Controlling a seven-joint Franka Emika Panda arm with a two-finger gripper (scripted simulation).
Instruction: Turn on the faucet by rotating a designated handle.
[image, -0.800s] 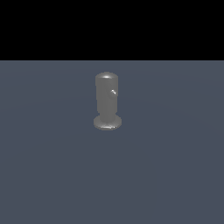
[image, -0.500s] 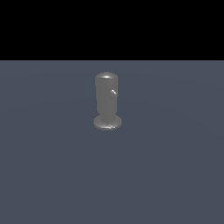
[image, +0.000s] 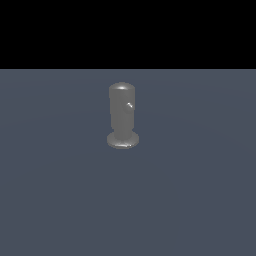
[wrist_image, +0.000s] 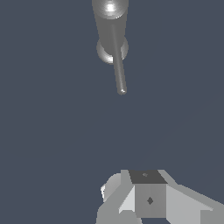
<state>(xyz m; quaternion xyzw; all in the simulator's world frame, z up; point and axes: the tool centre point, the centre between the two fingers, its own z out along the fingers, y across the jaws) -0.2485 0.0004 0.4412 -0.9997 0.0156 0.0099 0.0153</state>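
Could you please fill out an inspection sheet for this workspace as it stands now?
Surface: flat dark blue-grey floor, bare apart from the faucet.
Job's things: faucet upright on its flared base; handle a thin straight rod projecting from near the top, seen end-on as a small nub in the exterior view.
Clutter: nothing seen.
Grippers: gripper shows only in the wrist view, apart from the handle, touching nothing; whether it is open or shut cannot be told.
Cables: nothing seen.
Surroundings: black backdrop beyond the floor.
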